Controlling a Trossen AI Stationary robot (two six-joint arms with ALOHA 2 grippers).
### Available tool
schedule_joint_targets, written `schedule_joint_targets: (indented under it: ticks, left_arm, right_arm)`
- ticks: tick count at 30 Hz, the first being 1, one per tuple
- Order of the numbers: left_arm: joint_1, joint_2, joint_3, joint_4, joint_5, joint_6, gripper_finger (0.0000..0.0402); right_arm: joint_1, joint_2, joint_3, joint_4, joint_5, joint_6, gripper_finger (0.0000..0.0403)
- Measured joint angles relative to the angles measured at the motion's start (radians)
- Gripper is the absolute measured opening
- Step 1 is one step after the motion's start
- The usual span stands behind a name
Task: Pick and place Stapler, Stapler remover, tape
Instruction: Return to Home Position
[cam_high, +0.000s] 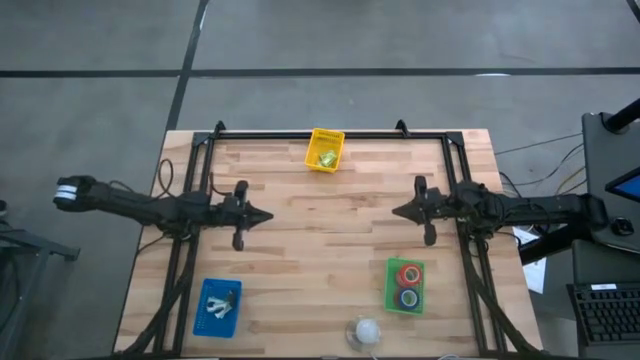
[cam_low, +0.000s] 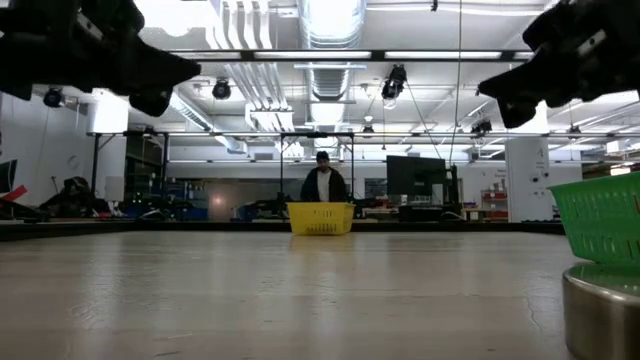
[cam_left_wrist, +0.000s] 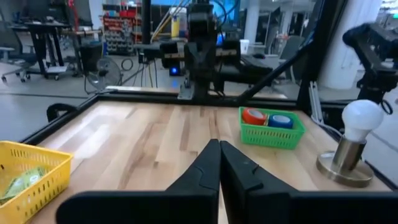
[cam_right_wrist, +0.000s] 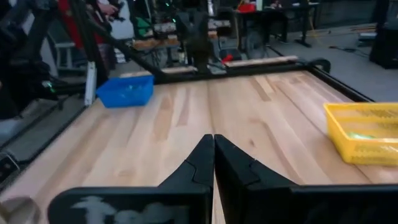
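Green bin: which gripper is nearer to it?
Right. The right gripper hovers mid-table, a short way from the green bin; the left gripper hovers across the table, much farther off.

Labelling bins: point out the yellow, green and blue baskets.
Yellow plastic mesh basket (cam_low: 320, 222), low view, facing wall.
Green plastic mesh basket (cam_left_wrist: 271, 136), left wrist view, front wall.
Blue plastic basket (cam_right_wrist: 127, 94), right wrist view, front wall.

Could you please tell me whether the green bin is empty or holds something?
Not empty. The green bin holds tape: the high and left wrist views show a red roll and a blue roll inside.
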Motion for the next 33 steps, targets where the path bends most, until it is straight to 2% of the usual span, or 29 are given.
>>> schedule_joint_targets:
  ticks: [9,16,27,33]
  left_arm:
    - [0.0,-0.165,-0.123,-0.005,-0.007,-0.039,0.0007]
    - [0.0,-0.268,-0.156,-0.051,-0.033,0.013,0.0011]
    - [0.0,-0.315,-0.156,-0.177,-0.038,0.021,0.0018]
    - [0.0,-0.314,-0.156,-0.184,-0.038,0.019,0.0021]
  right_arm:
    - [-0.012,-0.14,-0.075,-0.008,0.012,-0.019,0.0008]
    - [-0.015,-0.244,-0.123,-0.007,0.057,-0.036,0.0008]
    - [-0.014,-0.278,-0.134,-0.091,0.068,-0.107,0.0008]
    - [-0.014,-0.276,-0.133,-0.084,0.083,-0.064,0.0008]
